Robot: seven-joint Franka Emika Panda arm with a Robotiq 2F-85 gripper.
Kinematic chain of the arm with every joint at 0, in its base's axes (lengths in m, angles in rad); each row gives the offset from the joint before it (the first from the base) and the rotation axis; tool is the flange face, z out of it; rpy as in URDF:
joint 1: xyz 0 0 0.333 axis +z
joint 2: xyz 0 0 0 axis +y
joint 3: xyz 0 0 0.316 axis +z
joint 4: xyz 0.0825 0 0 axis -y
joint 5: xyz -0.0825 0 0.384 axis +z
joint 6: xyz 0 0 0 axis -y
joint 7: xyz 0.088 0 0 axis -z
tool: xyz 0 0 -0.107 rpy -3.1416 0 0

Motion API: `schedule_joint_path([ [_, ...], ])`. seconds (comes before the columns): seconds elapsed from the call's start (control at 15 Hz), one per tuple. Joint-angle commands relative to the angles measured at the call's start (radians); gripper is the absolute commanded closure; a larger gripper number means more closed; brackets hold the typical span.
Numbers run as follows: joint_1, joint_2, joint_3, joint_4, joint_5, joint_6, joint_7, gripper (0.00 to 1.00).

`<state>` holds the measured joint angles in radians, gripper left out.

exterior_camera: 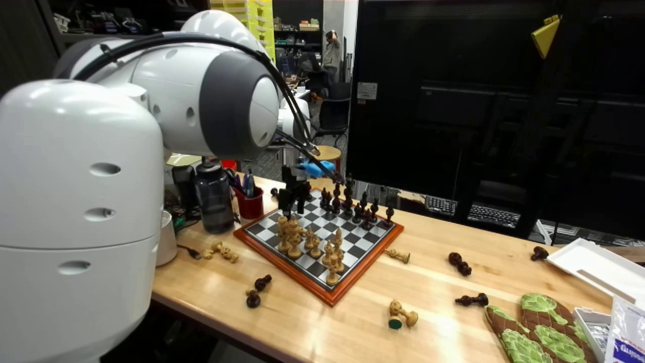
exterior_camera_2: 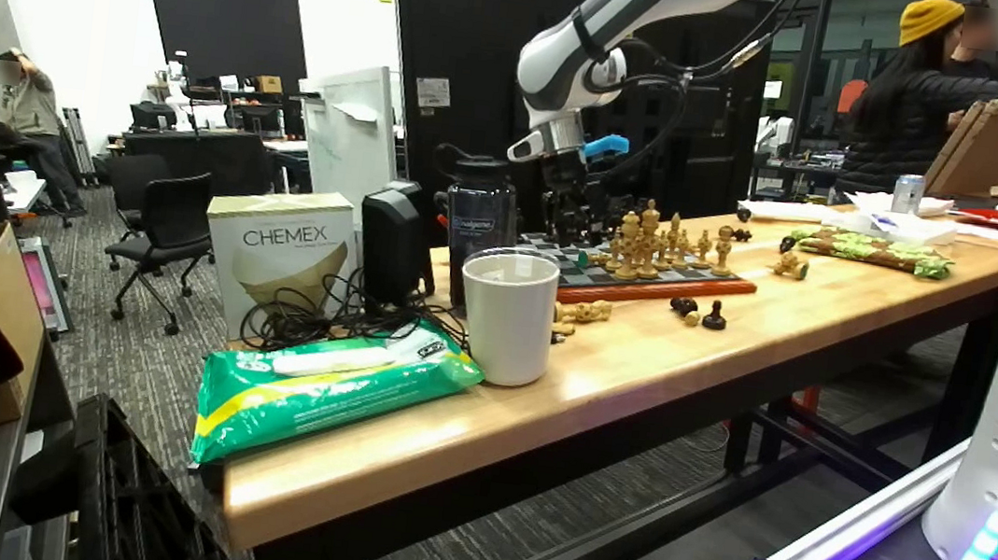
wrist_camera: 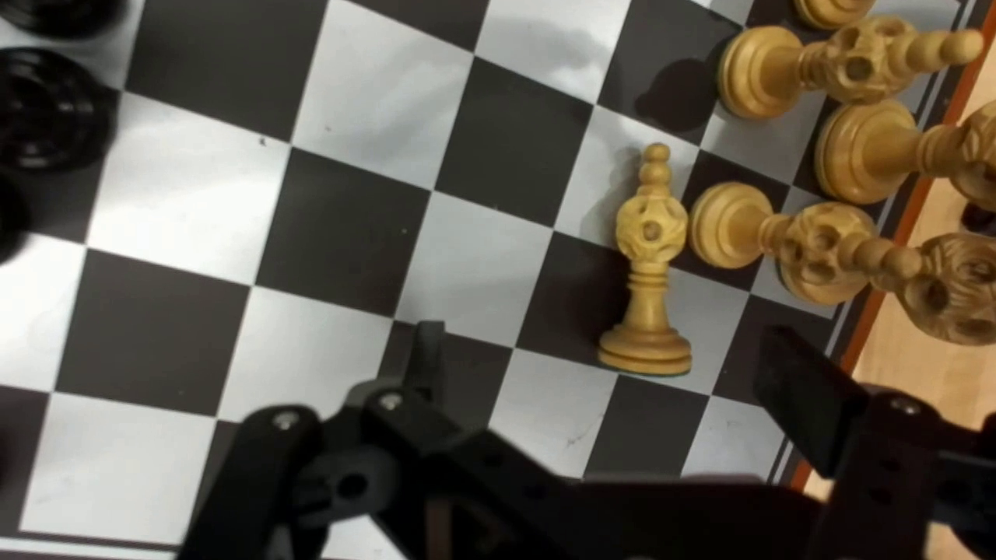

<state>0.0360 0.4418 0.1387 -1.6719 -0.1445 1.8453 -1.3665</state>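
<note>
Pens [exterior_camera: 250, 185] in red cup [exterior_camera: 250, 205], bottle [exterior_camera: 214, 201] alongside, hand [wrist_camera: 603, 354] spread near chess piece [wrist_camera: 651, 241]

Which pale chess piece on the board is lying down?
The pale piece nearest the open hand in the wrist view: it lies on its side; the other pale ones there stand upright.

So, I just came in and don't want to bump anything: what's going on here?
A robot arm hangs its open gripper over a chessboard, holding nothing. Close by, one light piece lies on its side near upright light pieces. Dark pieces stand on the board's opposite side, and other pieces lie about on the table.
</note>
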Motion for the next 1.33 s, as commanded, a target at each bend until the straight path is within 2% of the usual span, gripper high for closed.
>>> schedule_joint_path([
  [0.0, -0.001, -0.04, -0.001, -0.068, 0.001, 0.068, 0.005, 0.0],
  [0.53, -0.009, -0.055, -0.001, -0.119, 0.006, 0.13, -0.002, 0.0],
  [0.6, -0.008, -0.057, -0.001, -0.122, 0.005, 0.131, -0.003, 0.03],
  [0.67, -0.008, -0.059, -0.001, -0.125, 0.004, 0.134, -0.003, 0.27],
  [0.8, -0.008, -0.062, -0.001, -0.13, 0.005, 0.139, -0.004, 0.29],
  [0.93, -0.008, -0.066, -0.001, -0.13, 0.004, 0.142, -0.006, 0.42],
  [1.27, -0.007, -0.067, -0.001, -0.128, 0.003, 0.139, -0.007, 0.83],
])
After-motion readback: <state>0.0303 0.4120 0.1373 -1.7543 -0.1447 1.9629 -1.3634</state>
